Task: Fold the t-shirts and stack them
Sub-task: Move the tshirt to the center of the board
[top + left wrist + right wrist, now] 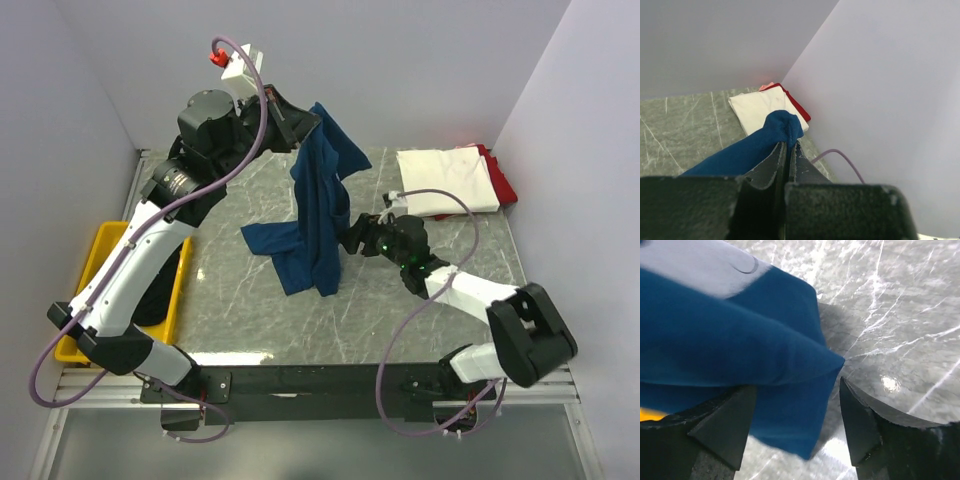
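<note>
The navy-blue t-shirt (318, 205) hangs from my left gripper (312, 122), which is shut on its top edge high above the table; its lower part drags on the marble. In the left wrist view the blue cloth (755, 145) bunches at the shut fingertips (788, 145). My right gripper (352, 232) is open beside the hanging shirt's right edge; in the right wrist view a blue fold (765, 370) lies between its spread fingers (860, 425). A folded white t-shirt (448, 180) lies on a red one (503, 183) at the back right. The black tees cannot be made out.
A yellow bin (95, 255) with something dark in it stands at the left table edge. White walls close in the back and both sides. Purple cables (430, 200) loop along both arms.
</note>
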Controlling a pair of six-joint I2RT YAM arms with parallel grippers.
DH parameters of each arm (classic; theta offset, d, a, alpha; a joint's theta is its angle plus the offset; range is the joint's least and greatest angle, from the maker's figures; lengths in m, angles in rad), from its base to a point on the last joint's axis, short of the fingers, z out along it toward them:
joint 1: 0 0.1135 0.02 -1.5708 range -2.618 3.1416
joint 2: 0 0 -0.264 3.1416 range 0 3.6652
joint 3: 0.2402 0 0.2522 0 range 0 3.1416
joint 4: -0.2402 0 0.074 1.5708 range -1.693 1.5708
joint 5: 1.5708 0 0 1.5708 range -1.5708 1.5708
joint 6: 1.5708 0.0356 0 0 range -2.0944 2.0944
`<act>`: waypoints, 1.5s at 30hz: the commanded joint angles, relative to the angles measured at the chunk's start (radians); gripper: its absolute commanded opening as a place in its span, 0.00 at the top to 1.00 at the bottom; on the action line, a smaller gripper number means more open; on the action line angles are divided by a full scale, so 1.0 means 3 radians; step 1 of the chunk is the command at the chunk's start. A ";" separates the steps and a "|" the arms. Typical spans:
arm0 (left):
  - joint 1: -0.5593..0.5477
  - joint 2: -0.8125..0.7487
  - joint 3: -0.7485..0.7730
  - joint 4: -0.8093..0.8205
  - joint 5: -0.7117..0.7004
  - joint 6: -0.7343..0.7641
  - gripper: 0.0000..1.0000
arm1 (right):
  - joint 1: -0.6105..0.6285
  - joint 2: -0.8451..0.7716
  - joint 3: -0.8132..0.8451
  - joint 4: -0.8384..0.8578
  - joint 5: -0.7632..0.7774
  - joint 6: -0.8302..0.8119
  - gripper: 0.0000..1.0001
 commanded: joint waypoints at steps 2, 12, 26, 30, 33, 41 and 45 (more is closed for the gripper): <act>-0.0018 -0.0140 0.0097 0.0145 -0.0014 0.0021 1.00 | 0.0117 0.0203 0.0049 0.0801 0.0104 -0.0085 0.28; -0.0018 -0.0252 0.0000 0.0089 -0.0035 0.0046 1.00 | 0.0164 0.0560 0.0264 0.0960 0.0514 -0.0146 0.32; -0.0018 -0.0247 -0.0010 0.0017 -0.0208 0.0128 1.00 | 0.0169 0.0174 0.0382 0.0731 0.0590 -0.0193 1.00; -0.0007 -0.0252 -0.0020 0.0038 -0.0280 0.0169 1.00 | 0.0169 -0.0374 0.0167 0.0383 0.0769 -0.0218 1.00; -0.0012 -0.0288 -0.0041 0.0053 -0.0311 0.0164 1.00 | 0.0164 -0.0803 0.0019 0.0076 0.0891 -0.0223 1.00; 0.0074 0.0013 0.0046 0.0124 -0.0470 0.0220 1.00 | 0.0169 -0.1943 0.0171 -0.1533 0.1254 -0.0065 1.00; 0.0365 0.0492 0.0245 0.0334 -0.0077 0.0103 1.00 | 0.0169 -0.2230 0.0468 -0.2331 0.1423 -0.0019 1.00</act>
